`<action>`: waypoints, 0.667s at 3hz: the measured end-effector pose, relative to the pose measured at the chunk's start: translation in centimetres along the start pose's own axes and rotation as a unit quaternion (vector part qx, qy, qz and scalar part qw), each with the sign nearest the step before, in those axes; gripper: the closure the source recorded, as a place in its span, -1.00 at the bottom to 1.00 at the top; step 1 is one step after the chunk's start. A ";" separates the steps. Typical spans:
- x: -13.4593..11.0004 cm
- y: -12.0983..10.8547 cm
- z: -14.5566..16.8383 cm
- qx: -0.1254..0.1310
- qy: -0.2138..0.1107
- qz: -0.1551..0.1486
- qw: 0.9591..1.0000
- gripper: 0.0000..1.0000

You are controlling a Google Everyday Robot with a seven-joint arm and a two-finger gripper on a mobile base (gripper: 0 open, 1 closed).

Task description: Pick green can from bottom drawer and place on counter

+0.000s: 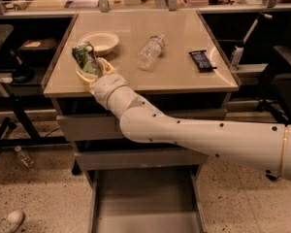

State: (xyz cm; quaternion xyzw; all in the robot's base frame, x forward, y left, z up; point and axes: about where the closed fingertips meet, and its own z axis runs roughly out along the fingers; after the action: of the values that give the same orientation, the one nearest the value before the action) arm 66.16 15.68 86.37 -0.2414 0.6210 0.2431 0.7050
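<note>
The green can (86,58), with a green patterned label, is held tilted in my gripper (93,73) over the front left part of the counter (174,69). The yellowish fingers (106,67) are closed around the can's lower part. Whether the can touches the counter surface I cannot tell. My white arm reaches in from the lower right across the cabinet front. The bottom drawer (145,212) is pulled open below and its visible grey floor is bare.
On the counter are a white bowl (100,41) just behind the can, a clear plastic water bottle (150,51) lying in the middle, and a dark snack packet (202,60) at the right. Two shut drawers sit above the open one. A cluttered workbench runs behind.
</note>
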 end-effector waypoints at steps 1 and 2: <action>0.3 -0.8 -0.3 0.027 -0.011 -0.025 0.999 1.00; 0.5 -1.5 -0.6 0.051 -0.022 -0.042 0.998 1.00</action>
State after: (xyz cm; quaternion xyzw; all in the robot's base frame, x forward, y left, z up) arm 66.72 14.22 85.86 -0.2255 0.6065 0.1864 0.7393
